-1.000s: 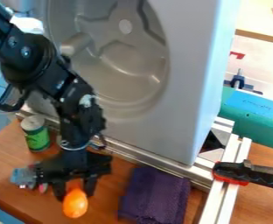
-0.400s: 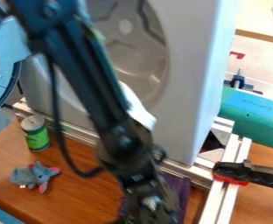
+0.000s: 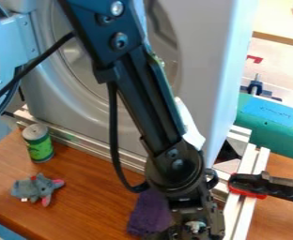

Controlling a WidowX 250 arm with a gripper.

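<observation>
The black arm comes down from the top edge to the bottom edge, right of centre, with its wrist low in the view. Partly behind the wrist, a folded purple cloth (image 3: 150,213) lies on the wooden table. A small grey plush toy (image 3: 37,188) with pink ears or feet rests on the table at the lower left, well apart from the arm. Behind the toy stands a green can (image 3: 38,143) with a metal lid, upright near the metal rail.
A large grey machine front (image 3: 202,70) with a round recess rises behind the table, its blue-white door (image 3: 11,51) open at the left. Metal rails (image 3: 105,151) run along its base. A black and red clamp (image 3: 262,186) and a teal cylinder (image 3: 271,123) are at the right.
The arm has swung right and down towards the bottom edge. Earlier its gripper was around an orange object beside the plush toy, which is now uncovered. Toy and can have stayed put.
</observation>
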